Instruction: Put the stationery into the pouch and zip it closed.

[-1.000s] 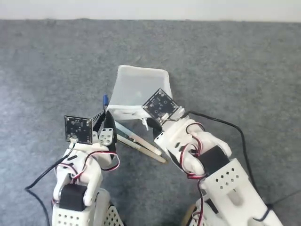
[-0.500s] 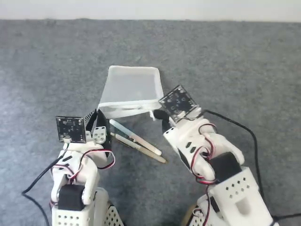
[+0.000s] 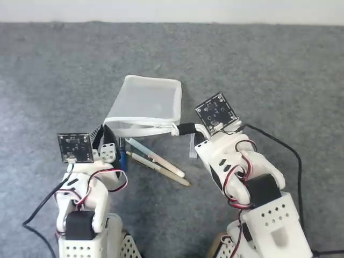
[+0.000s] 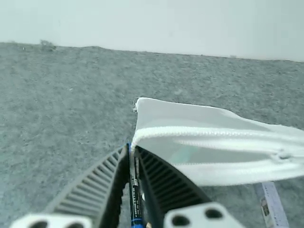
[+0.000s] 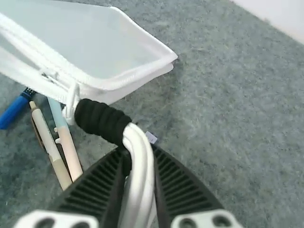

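From the left wrist, the left claw [image 4: 131, 151] is pressed together on the pouch's corner, with a blue pen [image 4: 134, 199] on the bench below, seen past its jaws. The pouch [image 4: 204, 118] stretches away from the tips, its mouth gaping between two zip rows off to one side of them. The step looks like opening the pouch, so the claw should hold the corner steady while the other arm draws the zip pull, and let go only once the mouth is open. From the right wrist, the right claw [image 5: 137, 152] is pinched on a white loop [image 5: 138, 142]. The loop's black wrapped end [image 5: 100, 119] meets the zip pull at the pouch's corner just beyond the tips, and pulling it should open the mouth while the other arm holds on. On the bench [image 5: 228, 95] beside that corner lie three pens [image 5: 59, 152], yet to go in. From above, the left claw sits at one end of the mouth and the white loop at the other, with the three pens between the arms.
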Action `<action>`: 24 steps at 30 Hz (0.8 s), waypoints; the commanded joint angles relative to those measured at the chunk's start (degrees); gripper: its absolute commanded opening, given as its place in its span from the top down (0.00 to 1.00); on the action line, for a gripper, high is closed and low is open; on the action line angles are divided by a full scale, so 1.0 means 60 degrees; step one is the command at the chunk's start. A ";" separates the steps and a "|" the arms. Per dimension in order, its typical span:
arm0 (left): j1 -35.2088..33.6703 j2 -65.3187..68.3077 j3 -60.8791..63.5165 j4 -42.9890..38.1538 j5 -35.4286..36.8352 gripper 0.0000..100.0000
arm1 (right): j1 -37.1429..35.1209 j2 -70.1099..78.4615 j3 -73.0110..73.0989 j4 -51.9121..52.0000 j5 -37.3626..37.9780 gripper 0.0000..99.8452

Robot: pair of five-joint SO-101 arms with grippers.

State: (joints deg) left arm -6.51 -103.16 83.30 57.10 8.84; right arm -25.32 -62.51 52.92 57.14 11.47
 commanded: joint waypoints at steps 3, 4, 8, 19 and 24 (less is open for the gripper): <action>-0.0234 -0.0176 -0.0403 -0.0249 -0.0073 0.99 | 0.0725 -0.0344 -0.0220 0.0037 -0.0396 0.99; -0.0234 -0.0176 -0.0403 -0.0249 -0.0073 0.99 | 0.0769 -0.0388 -0.0220 0.0037 -0.0440 0.99; -0.0205 -0.0176 -0.0403 -0.0249 -0.0073 0.99 | 0.0784 -0.0403 -0.0220 0.0037 -0.0425 0.99; -0.0132 -0.0176 -0.0374 0.0161 0.0000 0.76 | 0.0168 -0.0418 -0.0220 0.0125 0.0015 0.99; -0.0132 -0.0161 -0.0359 0.0132 -0.0015 0.77 | 0.0168 -0.0418 -0.0220 0.0125 0.0059 0.99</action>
State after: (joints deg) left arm -7.47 -103.16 83.30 57.89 8.84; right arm -23.91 -62.51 52.92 57.67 10.86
